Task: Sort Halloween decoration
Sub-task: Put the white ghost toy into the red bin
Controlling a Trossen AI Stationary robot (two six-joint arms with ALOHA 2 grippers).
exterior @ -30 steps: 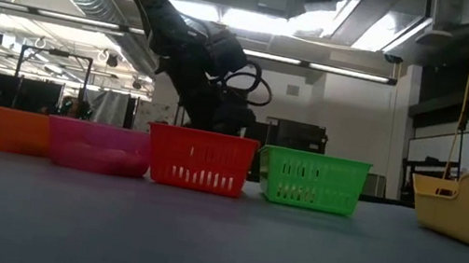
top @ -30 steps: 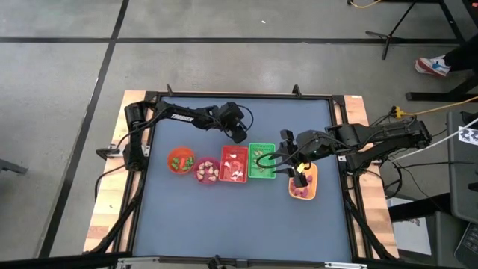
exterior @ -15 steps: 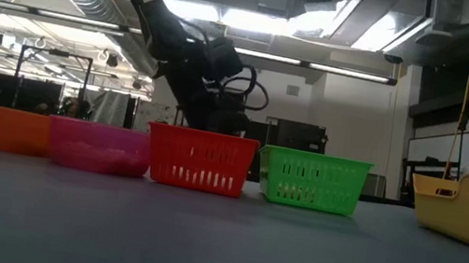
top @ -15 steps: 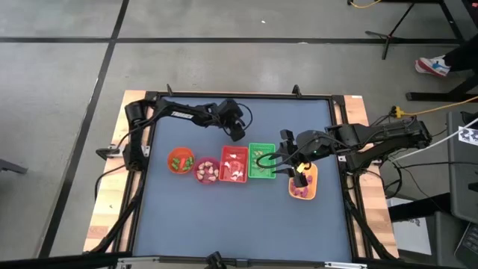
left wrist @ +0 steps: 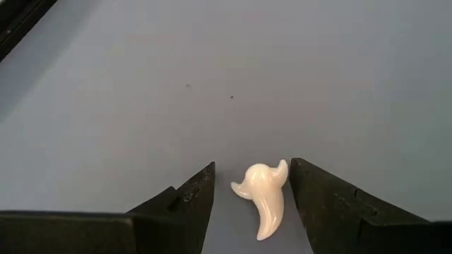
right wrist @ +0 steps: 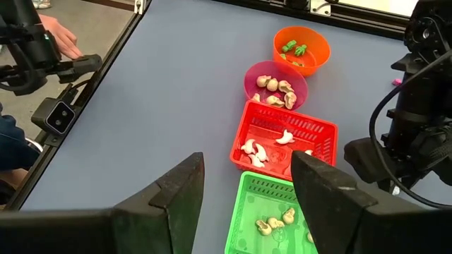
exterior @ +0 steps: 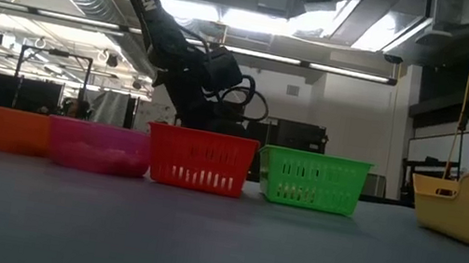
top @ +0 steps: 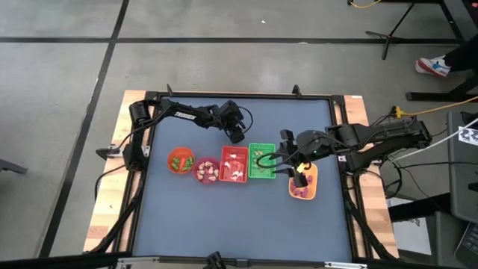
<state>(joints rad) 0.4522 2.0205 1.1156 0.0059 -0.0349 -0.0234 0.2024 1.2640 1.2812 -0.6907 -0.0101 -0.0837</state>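
Between my left gripper's [left wrist: 247, 204] parted fingers, one white ghost trinket [left wrist: 263, 199] lies on the surface behind the red basket [top: 234, 165], ungripped. I should close squarely on its body. My right gripper [right wrist: 247, 197] hovers spread and empty over the green basket [top: 261, 162]. Five containers stand in a row.

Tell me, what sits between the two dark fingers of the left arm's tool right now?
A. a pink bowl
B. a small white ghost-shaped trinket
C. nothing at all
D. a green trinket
B: the left wrist view shows a white ghost-shaped trinket between the fingers of the left tool, over the bare grey table.
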